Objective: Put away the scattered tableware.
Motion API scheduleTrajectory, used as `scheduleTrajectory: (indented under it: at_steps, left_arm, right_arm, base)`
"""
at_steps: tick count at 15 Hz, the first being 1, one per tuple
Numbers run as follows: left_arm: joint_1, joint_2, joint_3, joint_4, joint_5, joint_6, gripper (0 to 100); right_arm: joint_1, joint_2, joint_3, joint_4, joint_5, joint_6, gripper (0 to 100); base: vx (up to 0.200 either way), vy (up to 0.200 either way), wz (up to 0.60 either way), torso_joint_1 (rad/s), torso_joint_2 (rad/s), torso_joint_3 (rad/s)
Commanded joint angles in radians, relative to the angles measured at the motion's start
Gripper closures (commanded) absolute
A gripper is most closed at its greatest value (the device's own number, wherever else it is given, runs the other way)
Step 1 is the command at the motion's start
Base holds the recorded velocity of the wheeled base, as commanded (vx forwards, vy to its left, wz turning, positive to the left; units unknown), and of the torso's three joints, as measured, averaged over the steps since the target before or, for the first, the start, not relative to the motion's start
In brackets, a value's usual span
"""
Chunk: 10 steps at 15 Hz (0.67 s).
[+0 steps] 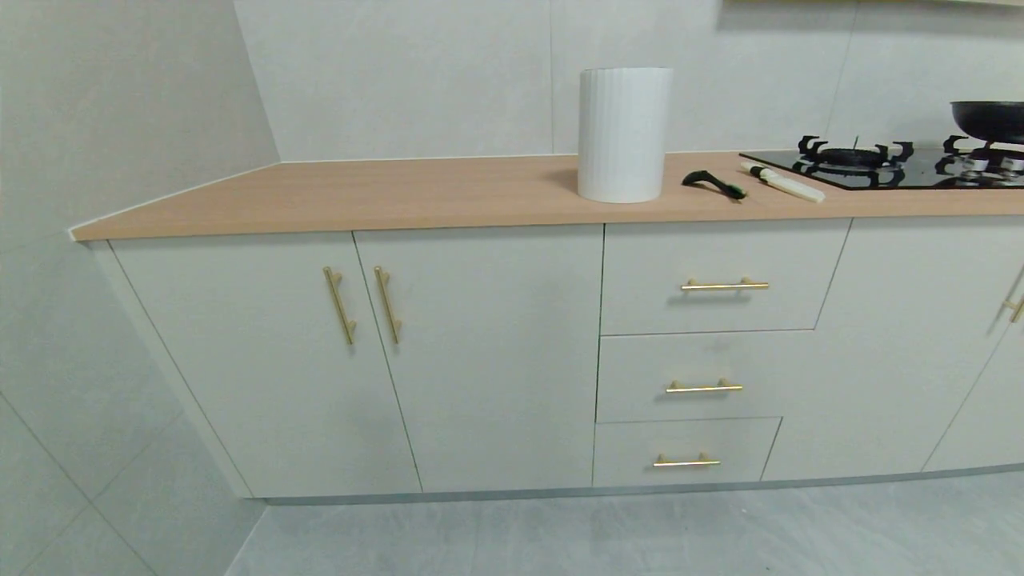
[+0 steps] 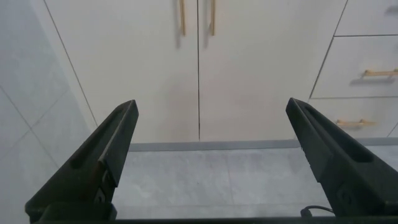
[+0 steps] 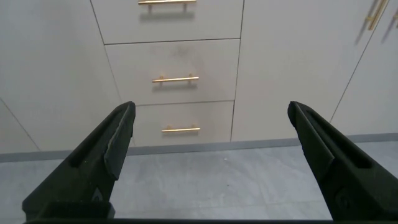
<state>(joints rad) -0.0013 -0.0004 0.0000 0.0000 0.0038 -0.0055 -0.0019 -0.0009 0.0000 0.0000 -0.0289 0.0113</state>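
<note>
The left gripper [image 2: 211,107] hangs low in front of the cabinet doors [image 2: 199,68], above the grey floor [image 2: 211,177]. Its fingers [image 2: 102,158] are spread wide apart, holding nothing and touching nothing. The right gripper [image 3: 211,109] hangs before the stack of drawers [image 3: 174,71], also over the floor. Its fingers [image 3: 329,158] are likewise spread wide and empty.

The tableware lies up on the wooden surface [image 1: 360,196], well apart from both grippers. A tall white ribbed container [image 1: 624,134] stands upright near the front edge, above the top drawer. Just beside it, toward the stove, lies a black-handled utensil [image 1: 714,184] with a green part at its tip. Next to that lies a long cream utensil [image 1: 782,182] with a black band, its far end close to the corner of the black hob [image 1: 888,164]. A dark pan [image 1: 990,120] sits on the farther burner. The two utensils lie near each other but apart.
</note>
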Motion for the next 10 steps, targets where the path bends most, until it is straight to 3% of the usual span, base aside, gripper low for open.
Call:
scheduleTrajectory:
  at_steps: [1, 2, 10]
  left_arm:
    - [0.000, 0.000, 0.000, 0.000, 0.001, 0.001, 0]
    - [0.000, 0.000, 0.000, 0.000, 0.001, 0.001, 0]
    - [0.000, 0.000, 0.000, 0.000, 0.001, 0.001, 0]
  right_arm:
    - [0.000, 0.002, 0.000, 0.000, 0.000, -0.001, 0]
    - [0.000, 0.002, 0.000, 0.000, 0.000, -0.001, 0]
    - [0.000, 0.002, 0.000, 0.000, 0.000, 0.001, 0]
  base:
    - [0.000, 0.000, 0.00, 0.000, 0.00, 0.000]
    - [0.000, 0.000, 0.00, 0.000, 0.00, 0.000]
    - [0.200, 0.000, 0.00, 0.005, 0.00, 0.004]
